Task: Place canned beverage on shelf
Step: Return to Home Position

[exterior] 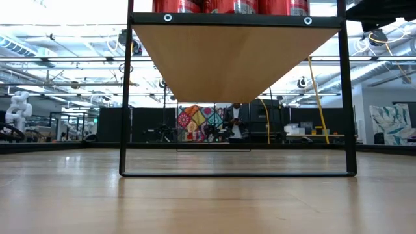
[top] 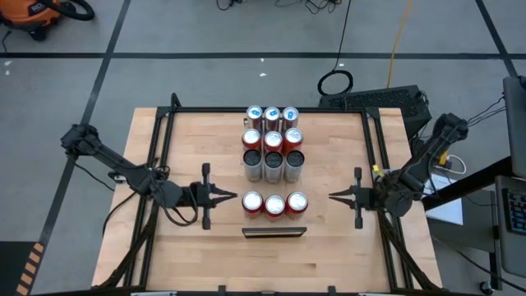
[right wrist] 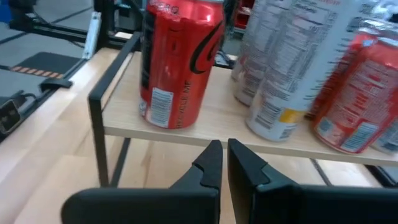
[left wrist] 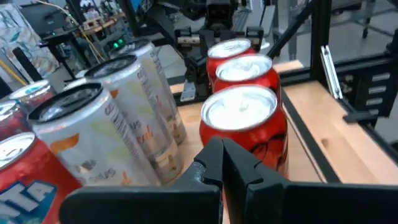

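The shelf (top: 274, 186) is a pale wood panel on a black frame at the table's middle, with a dark near edge (top: 274, 233). The low view shows its underside (exterior: 234, 58). It carries several cans. Three red cans (top: 274, 204) stand in the near row. Three tall silver cans (top: 273, 161), three more red cans and three blue-topped cans stand farther back. My left gripper (top: 235, 197) is shut, pointing at the left red can (left wrist: 244, 124) with a small gap. My right gripper (top: 332, 196) is shut, to the right of the right red can (right wrist: 177, 62) and apart from it.
Black frame rails (top: 374, 148) run along the table's left, right and far sides. The shelf's black legs (exterior: 123, 97) stand on the tabletop, with open room under the shelf. Bare tabletop lies left and right of the shelf. A person (exterior: 235, 120) stands far behind the table.
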You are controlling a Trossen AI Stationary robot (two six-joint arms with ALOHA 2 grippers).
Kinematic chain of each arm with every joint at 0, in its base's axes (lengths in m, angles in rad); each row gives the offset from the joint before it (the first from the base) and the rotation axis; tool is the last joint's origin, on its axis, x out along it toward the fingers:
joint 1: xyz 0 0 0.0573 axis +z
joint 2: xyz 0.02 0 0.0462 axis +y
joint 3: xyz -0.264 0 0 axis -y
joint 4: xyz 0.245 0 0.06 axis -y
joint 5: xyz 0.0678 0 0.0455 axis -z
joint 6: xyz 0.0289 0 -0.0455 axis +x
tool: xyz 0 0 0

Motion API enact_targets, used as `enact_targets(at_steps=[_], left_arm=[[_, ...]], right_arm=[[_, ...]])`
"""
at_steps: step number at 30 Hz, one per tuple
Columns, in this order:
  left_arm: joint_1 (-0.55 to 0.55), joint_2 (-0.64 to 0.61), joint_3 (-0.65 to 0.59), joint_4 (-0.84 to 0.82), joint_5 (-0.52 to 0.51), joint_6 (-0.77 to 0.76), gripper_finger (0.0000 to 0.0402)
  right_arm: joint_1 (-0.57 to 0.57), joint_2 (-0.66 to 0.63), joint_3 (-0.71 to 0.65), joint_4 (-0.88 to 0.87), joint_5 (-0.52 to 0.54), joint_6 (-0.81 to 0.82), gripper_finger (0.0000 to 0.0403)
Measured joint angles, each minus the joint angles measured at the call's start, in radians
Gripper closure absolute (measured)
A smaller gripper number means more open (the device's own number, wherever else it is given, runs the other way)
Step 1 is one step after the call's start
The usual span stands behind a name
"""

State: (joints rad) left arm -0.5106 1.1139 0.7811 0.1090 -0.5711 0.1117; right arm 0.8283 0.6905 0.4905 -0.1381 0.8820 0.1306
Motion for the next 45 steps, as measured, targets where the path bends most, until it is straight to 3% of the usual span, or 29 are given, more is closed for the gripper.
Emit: enact_targets(at_steps=[9,17,28,36,45], left_arm=[[0.000,-0.052,-0.024,-0.048,0.060,0.003,0.0401],[0.007,-0.203,-0.230,0.123,0.060,0.000,0.0401],[0.007,-0.345,-0.382,0.175,0.066,0.003,0.0401],[0.016,-0.381,-0.485,0.280,0.078,0.034,0.0401],[0.127,-0.449,-0.561,0.327,0.252,0.030,0.0401]], right_arm=[[-0.065,-0.029,0.000,0.002,-0.127,-0.051,0.0403],[-0.110,-0.077,-0.001,0.009,-0.176,-0.098,0.0403],[-0.185,-0.190,-0.260,0.402,-0.369,-0.178,0.0403],[-0.251,-0.239,-0.320,0.445,-0.461,-0.180,0.0403],[-0.321,-0.246,-0.354,0.459,-0.510,-0.172,0.0403]])
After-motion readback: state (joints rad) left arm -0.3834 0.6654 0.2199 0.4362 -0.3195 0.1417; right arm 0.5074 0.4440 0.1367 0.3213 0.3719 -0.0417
